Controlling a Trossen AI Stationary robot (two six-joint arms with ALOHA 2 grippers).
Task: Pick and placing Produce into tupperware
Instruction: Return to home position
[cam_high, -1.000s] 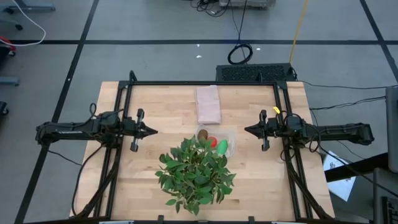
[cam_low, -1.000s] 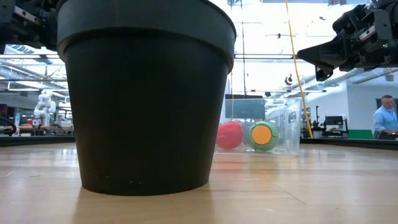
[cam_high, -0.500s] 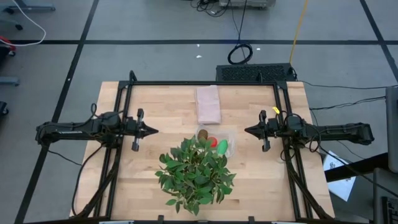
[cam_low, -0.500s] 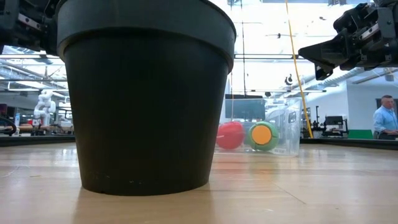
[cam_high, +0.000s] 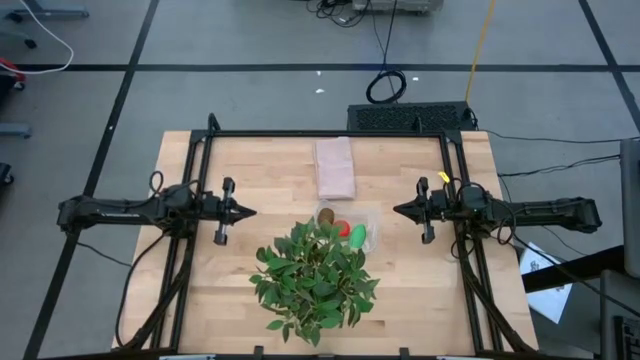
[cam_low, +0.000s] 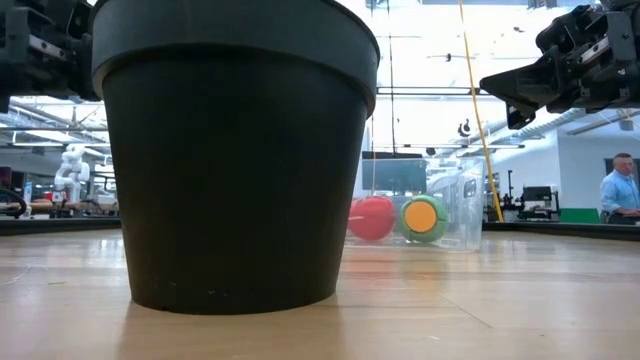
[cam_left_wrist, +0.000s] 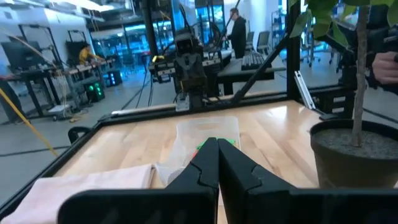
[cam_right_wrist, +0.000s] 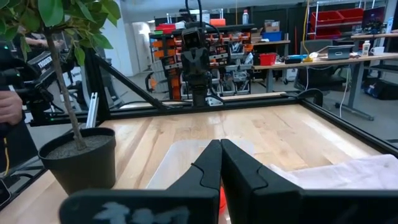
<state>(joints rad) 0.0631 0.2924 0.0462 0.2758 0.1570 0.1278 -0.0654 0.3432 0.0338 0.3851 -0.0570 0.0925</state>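
Note:
The clear tupperware (cam_high: 350, 229) stands on the table's middle, just past the plant. In it lie the brown kiwi (cam_high: 326, 217), the red piece (cam_high: 342, 226) and the green oval (cam_high: 357, 237). The low view shows the red piece (cam_low: 371, 217) and the green one (cam_low: 423, 218) resting on the tub's floor; the kiwi is hidden there. My left gripper (cam_high: 250, 211) is shut and empty above the table, left of the tub. My right gripper (cam_high: 395, 209) is shut and empty, right of the tub. Both fingertip pairs show closed in the wrist views (cam_left_wrist: 211, 149) (cam_right_wrist: 216, 149).
A potted leafy plant (cam_high: 315, 277) in a black pot (cam_low: 235, 150) stands at the near middle, close to the tub. A pinkish-beige folded cloth (cam_high: 335, 166) lies at the far middle. A black frame (cam_high: 330, 133) runs around the table. A person (cam_low: 617, 190) stands in the room behind.

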